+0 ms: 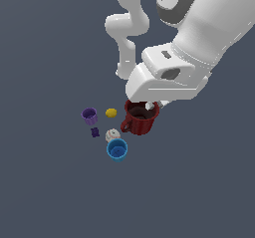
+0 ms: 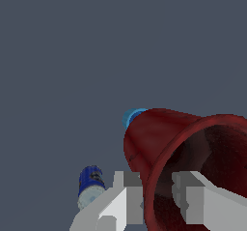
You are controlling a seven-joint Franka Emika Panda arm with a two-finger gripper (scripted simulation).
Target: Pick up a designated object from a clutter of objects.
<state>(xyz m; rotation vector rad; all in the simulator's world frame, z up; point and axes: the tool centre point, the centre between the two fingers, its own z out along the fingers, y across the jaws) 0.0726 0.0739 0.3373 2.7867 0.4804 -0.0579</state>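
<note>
Closest to the wrist camera, two pale grey fingers (image 2: 135,196) straddle the rim of the dark red mug (image 2: 164,143): one finger sits outside the wall, the other inside the opening, so the mug's wall lies between them and they are clamped on it. In this view the mug is seen tilted, with its dark inside facing the camera and its tapered body narrowing away from the fingers.

From the exterior view, the dark red mug (image 1: 141,118) sits directly under the white hand of the arm (image 1: 169,75), its handle pointing toward the exterior view's left. Whether its base touches the dark grey counter (image 1: 50,182) or hangs just above it cannot be told.

Just beside the mug's handle lies a whitish ball (image 1: 113,134), with a blue cup (image 1: 117,149) touching or nearly touching it. Further to the exterior view's left are a yellow lump (image 1: 111,113), a purple cup (image 1: 89,115) and a tiny purple piece (image 1: 95,132). A blue-white can (image 2: 90,185) shows in the wrist view, near the fingers.
</note>
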